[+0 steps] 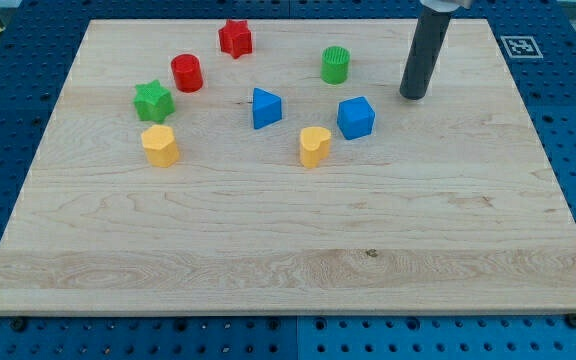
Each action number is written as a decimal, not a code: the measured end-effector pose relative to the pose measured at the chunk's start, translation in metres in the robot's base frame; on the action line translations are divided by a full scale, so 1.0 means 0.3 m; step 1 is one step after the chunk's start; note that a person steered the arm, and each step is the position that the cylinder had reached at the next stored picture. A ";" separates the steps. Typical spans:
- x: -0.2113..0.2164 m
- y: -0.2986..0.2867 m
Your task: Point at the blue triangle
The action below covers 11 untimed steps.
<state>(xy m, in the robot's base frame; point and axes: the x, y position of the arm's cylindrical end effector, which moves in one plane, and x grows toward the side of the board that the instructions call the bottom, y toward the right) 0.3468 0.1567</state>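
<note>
Nearest the view's bottom on the wooden desk (268,260) are 2 yellow blocks, one (315,146) just left of the blue cube (356,117), the other (159,145) below the green star (153,100). Between them and slightly higher sits the blue triangle (265,108), with the red cylinder (186,73), red star (235,38) and green cylinder (335,65) above. My tip (413,96) rests up and to the right of the blue cube, well apart from the triangle; no end effector is there, only the rod.

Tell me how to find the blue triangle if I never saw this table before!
Look at the wooden board and find the ring of blocks in its upper half. The blue triangle sits in the ring's middle, left of the blue cube. It is wedge-shaped, unlike the boxy cube.
</note>
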 end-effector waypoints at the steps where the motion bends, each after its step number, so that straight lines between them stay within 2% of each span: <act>1: -0.001 0.000; 5: -0.085 -0.024; 7: -0.041 -0.082; 10: -0.031 -0.826; 11: -0.031 -0.849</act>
